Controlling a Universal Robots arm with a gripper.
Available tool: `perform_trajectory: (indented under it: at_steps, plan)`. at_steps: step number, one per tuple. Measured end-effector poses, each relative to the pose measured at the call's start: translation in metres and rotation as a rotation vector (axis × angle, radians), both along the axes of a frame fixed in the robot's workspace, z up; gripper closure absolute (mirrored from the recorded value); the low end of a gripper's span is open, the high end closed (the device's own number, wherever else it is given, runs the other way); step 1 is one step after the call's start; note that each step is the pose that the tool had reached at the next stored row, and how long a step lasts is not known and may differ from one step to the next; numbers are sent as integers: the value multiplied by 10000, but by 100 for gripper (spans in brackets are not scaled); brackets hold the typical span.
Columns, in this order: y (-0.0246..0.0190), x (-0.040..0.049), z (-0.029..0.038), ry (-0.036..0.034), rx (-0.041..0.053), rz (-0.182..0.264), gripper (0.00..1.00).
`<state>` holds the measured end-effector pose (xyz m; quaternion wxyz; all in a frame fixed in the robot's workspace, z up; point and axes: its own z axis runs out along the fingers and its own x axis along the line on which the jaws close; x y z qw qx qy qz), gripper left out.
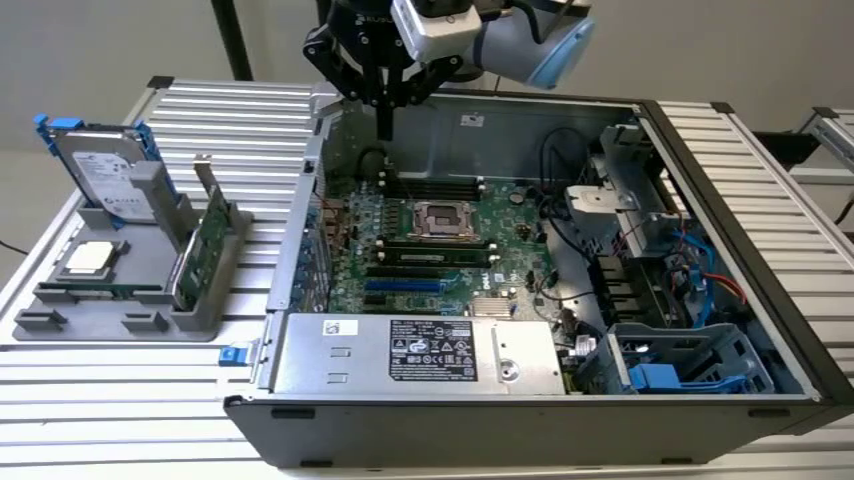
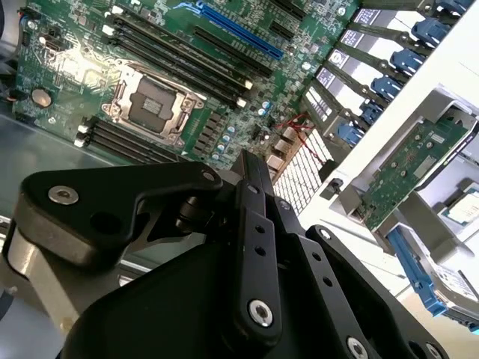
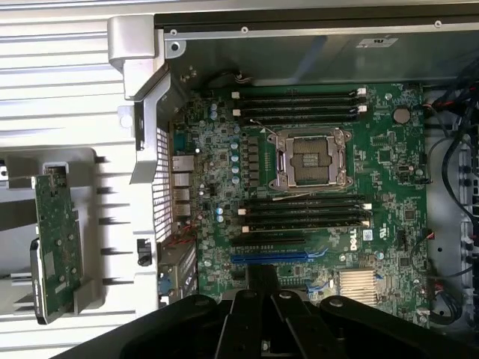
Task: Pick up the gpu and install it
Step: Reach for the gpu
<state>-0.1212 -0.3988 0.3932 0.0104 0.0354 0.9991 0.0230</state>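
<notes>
You are holding the gripper (image 1: 384, 128) over the rear corner of the open computer case (image 1: 766, 270), above the motherboard (image 1: 521, 215). Its jaws are pressed together and are gripping nothing. The gpu (image 1: 200, 245) is sitting well apart from it, outside the case towards the exterior view's left, standing on edge in a slot of the grey holder (image 1: 120, 325).

The likely trouble, as I am judging it, is this: the card is thin and standing between holder walls, so jaws that are arriving closed or off-centre could be striking its top edge or tipping it. The hard drive (image 1: 107, 175) and the CPU chip (image 1: 87, 257) are sharing that holder nearby, so a wrong pick is possible. Inside the case, a tilted card could be missing the blue slot (image 3: 269, 258) and scraping the board.

In the first wrist view the gpu (image 3: 56, 247) is showing as a narrow green circuit board dotted with small components. In the exterior view a silver bracket (image 1: 206, 178) is rising at its far end. I cannot tell from here what is on its other face.
</notes>
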Motion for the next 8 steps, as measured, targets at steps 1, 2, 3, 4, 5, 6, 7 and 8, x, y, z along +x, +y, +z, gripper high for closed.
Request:
perform_trajectory:
  at_steps: [1,2,3,4,5,6,7,8]
  plan:
    - [0,0,0,0,0,0,100]
    - [0,0,0,-1,0,0,100]
    - [0,0,0,-1,1,0,100]
    - [0,-1,1,0,0,0,100]
    - [0,-3,1,0,-1,0,100]
    - [0,-8,1,0,-1,-1,100]
    - [0,-14,1,0,0,-2,100]
    - [0,-24,1,0,-1,-1,100]
